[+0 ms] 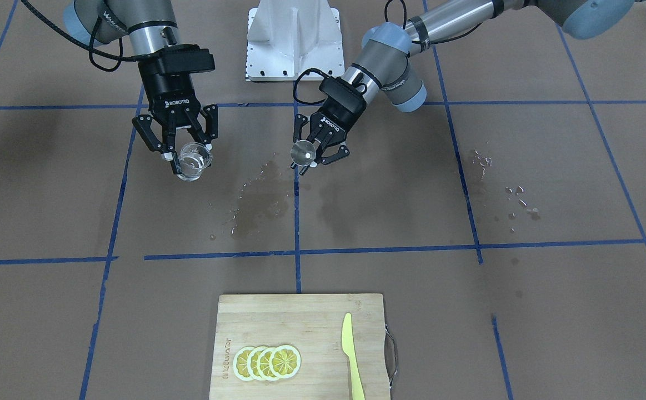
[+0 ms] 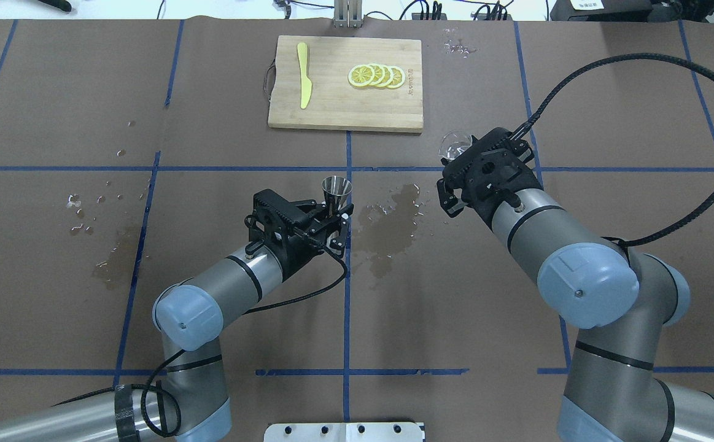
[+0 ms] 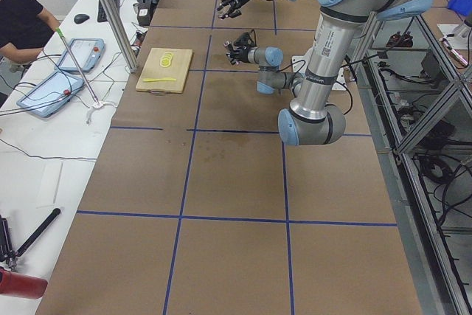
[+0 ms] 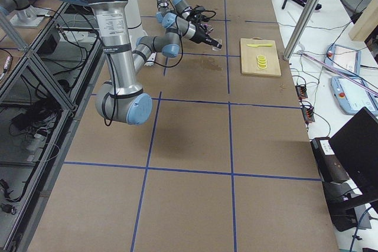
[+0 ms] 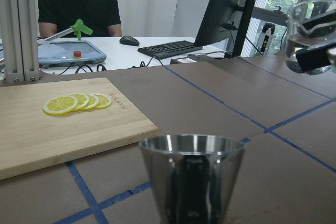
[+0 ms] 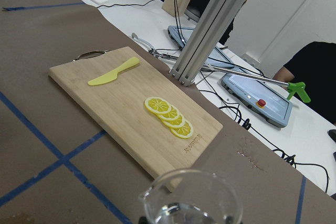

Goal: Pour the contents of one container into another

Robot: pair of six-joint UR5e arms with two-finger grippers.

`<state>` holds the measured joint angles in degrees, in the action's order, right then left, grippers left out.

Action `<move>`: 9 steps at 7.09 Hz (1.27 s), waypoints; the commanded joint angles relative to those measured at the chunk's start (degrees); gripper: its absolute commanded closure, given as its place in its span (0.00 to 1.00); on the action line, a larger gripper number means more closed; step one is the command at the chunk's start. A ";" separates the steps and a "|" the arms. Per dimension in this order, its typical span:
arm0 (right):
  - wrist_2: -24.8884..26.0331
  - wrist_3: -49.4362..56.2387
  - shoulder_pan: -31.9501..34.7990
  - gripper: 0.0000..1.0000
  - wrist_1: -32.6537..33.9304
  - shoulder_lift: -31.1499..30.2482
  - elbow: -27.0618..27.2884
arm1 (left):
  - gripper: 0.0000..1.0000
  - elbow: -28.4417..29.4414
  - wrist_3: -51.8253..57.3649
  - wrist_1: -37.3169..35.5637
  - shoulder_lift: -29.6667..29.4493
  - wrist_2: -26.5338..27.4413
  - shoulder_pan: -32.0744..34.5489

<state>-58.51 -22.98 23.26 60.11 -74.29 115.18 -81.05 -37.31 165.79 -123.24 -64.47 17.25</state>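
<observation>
Cup (image 1: 194, 163) in right gripper (image 1: 189, 155), jigger (image 1: 303, 151) in left gripper (image 1: 312, 158), apart

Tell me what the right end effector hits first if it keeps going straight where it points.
Probably the cutting board, around the lemon slices; the right end effector, shut on the glass cup, aims there, though its height is unclear.

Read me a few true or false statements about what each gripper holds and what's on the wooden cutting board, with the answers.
1. The right gripper grips the small clear glass cup. True.
2. The left gripper is empty. False: it grips the grey steel hourglass-shaped jigger.
3. The yellow plastic knife lies on the wooden cutting board. True.
4. The lemon slices lie in the cup. False: they lie on the board.
</observation>
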 commanded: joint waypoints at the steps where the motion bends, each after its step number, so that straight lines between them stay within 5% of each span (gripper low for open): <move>1: -0.03 2.93 -1.72 1.00 2.88 2.91 -0.04 | 1.00 3.00 2.93 0.85 -3.40 -0.13 0.06; 4: -0.12 8.19 -3.22 1.00 11.07 9.51 0.13 | 1.00 4.84 3.12 0.85 -4.63 -0.13 0.06; 9: 0.15 16.28 -2.79 1.00 11.61 9.87 0.22 | 1.00 5.55 3.12 0.94 -6.22 -0.31 -0.11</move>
<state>-58.50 -8.50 20.15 71.70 -64.49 115.39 -75.45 -34.19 166.66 -129.34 -64.74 17.17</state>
